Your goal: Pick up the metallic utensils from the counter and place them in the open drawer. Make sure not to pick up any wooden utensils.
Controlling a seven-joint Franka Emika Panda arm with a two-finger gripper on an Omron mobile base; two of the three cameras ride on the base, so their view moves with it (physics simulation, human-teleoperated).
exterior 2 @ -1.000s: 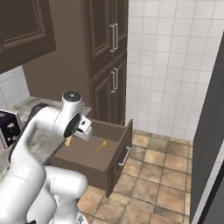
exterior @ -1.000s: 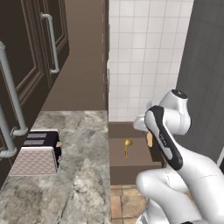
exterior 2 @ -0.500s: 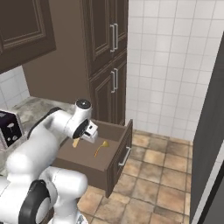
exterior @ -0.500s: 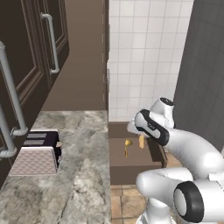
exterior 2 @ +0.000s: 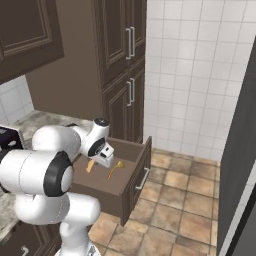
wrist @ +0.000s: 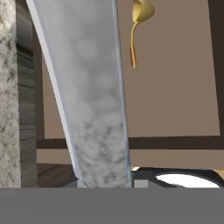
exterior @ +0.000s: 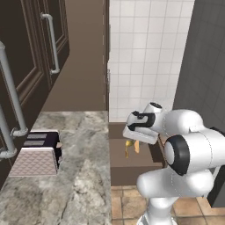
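1. Pincer: the gripper (exterior: 134, 141) hangs over the open drawer (exterior 2: 138, 175), centre-right of the left base view. It is clenched part-way on the grey utensil (wrist: 92, 96). My read is that it is grasping. The fingertips themselves show on either side of the utensil in the hand view.
2. The grey utensil runs as a wide pale band from bottom centre to upper left of the hand view. It looks that big because it sits right at the camera. It is held lengthwise along the drawer, probably so it drops in flat without catching a wall.
3. The golden utensil (wrist: 134, 35) lies on the drawer floor, top centre of the hand view, clear of the held one. That half of the task looks done.
4. The hand is offset toward the counter (exterior: 83, 176) side of the drawer. Judgement: this leaves the release spot beside the golden one, not on top of it.
5. An orange-tan sliver (exterior 2: 90, 166) sits just under the hand in the right base view. I can't tell whether it belongs to the held utensil.
6. Next, in my judgement: lower slightly and let go. The risk is the long utensil tipping onto the drawer rim.
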